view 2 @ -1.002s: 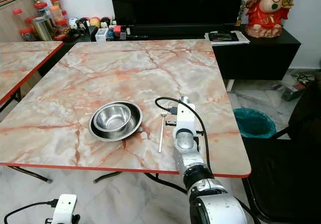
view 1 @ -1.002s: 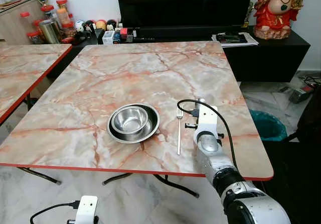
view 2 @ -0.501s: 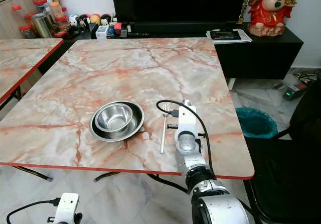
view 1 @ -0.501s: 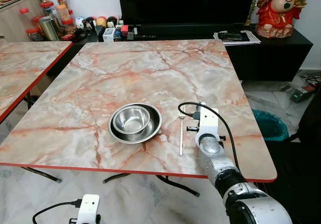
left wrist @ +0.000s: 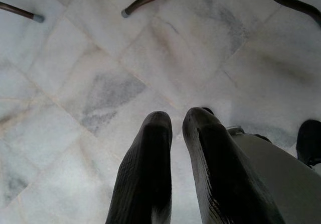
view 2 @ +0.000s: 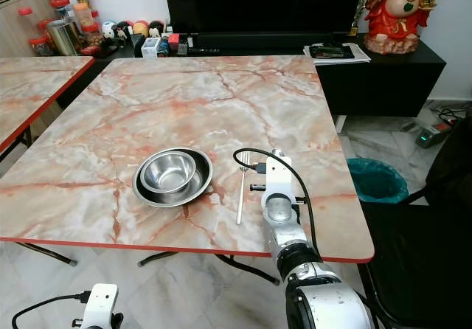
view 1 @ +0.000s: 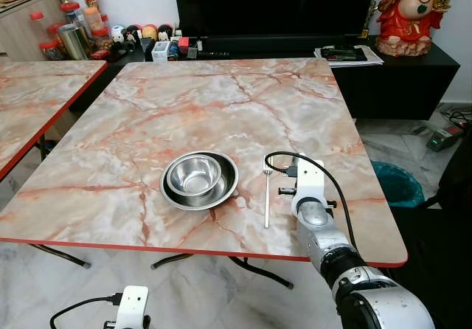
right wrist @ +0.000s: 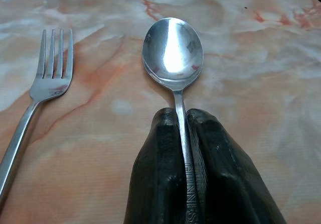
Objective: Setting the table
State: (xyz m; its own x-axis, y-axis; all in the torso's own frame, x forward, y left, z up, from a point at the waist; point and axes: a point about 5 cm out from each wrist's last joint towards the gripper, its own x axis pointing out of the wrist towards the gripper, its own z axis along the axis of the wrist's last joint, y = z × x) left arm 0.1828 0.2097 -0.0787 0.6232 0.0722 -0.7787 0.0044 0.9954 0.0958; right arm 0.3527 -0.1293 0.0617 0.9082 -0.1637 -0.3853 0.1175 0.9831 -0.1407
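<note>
One spoon (right wrist: 173, 53) pinched tight in the right claw (right wrist: 183, 116) — beside one fork (right wrist: 47, 76), two bowls (view 1: 195, 175).

Right hand (right wrist: 181, 114) low over the tabletop (view 1: 184, 115), its 2 black fingers (right wrist: 155, 174) pinched on a spoon (right wrist: 173, 53) handle. Left hand (left wrist: 176, 121) hanging idle off the table's front edge, fingers nearly together.
</note>
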